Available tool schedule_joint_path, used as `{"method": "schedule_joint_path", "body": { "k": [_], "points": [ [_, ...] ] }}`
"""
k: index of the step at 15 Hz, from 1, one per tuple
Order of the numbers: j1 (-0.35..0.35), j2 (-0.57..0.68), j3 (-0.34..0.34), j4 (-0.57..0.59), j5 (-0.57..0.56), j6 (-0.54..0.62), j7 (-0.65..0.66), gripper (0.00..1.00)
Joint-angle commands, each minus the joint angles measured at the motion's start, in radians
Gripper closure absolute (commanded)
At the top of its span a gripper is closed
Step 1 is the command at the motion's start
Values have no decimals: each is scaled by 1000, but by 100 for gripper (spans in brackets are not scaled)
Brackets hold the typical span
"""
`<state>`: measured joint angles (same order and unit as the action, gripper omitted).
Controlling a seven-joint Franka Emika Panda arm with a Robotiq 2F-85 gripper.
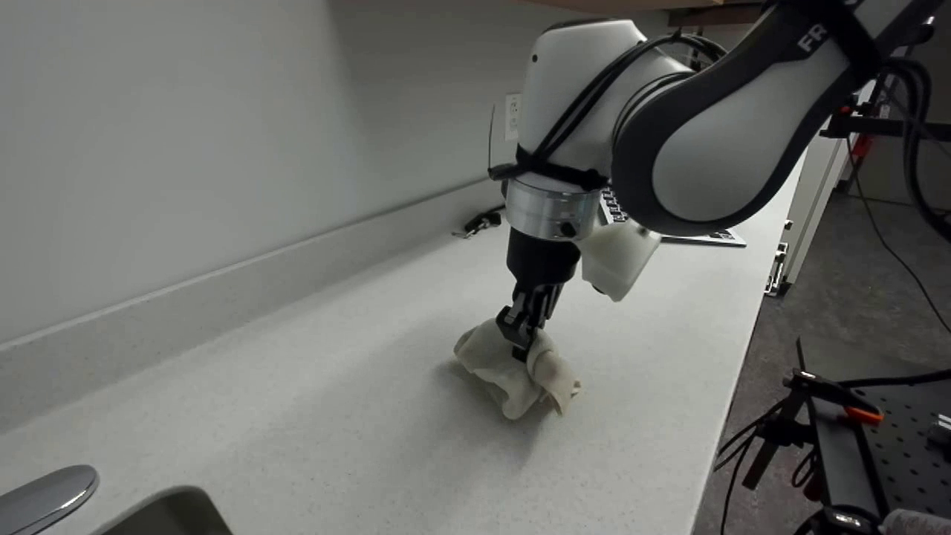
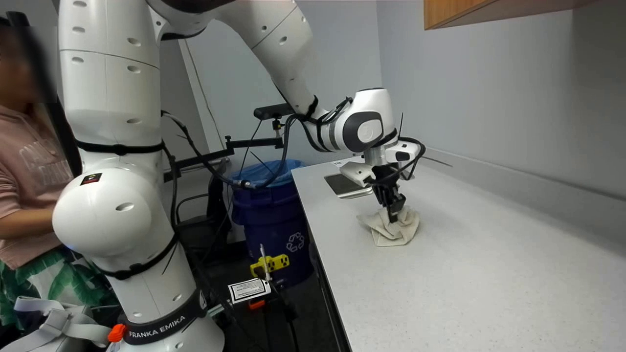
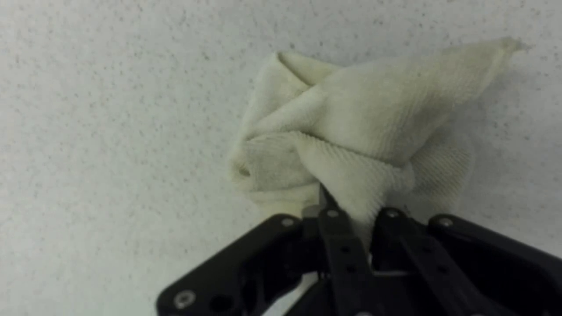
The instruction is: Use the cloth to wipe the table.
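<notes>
A crumpled off-white cloth lies on the pale speckled countertop point(image 1: 334, 416). The cloth shows in both exterior views point(image 1: 490, 364) point(image 2: 386, 235) and fills the middle of the wrist view point(image 3: 373, 105), with one corner stretched toward the upper right. My gripper point(image 1: 526, 348) points down into the cloth, and it also shows in an exterior view point(image 2: 392, 215). In the wrist view the gripper's fingers point(image 3: 358, 213) pinch a bunched fold of cloth between them. The fingertips are partly hidden by the folds. The cloth's lower side rests on or just over the counter.
A black-and-white checkered board point(image 2: 347, 186) lies behind the gripper. A small black item point(image 1: 483, 223) sits by the backsplash point(image 1: 223, 297). A sink point(image 1: 178, 513) and metal faucet point(image 1: 52, 494) are at the near left. A cabinet point(image 2: 459, 12) hangs overhead. A person point(image 2: 29, 195) stands behind the arm.
</notes>
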<state>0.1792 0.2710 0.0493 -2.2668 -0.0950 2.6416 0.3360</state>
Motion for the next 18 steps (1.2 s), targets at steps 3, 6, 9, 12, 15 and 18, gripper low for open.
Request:
{"method": "schedule_joint_path", "body": {
  "k": [3,6,9,12,15,18],
  "points": [
    [80,-72,-15,114,-177,-80,92,98],
    [81,-43,3,194,-189,-91,97,98],
    [76,6,-7,267,-189,-97,113,98],
    [89,88,-56,363,-249,-104,205,98],
    [90,191,-89,467,-224,-108,235,98],
    [88,290,-104,560,-176,-116,245,98]
  ]
}}
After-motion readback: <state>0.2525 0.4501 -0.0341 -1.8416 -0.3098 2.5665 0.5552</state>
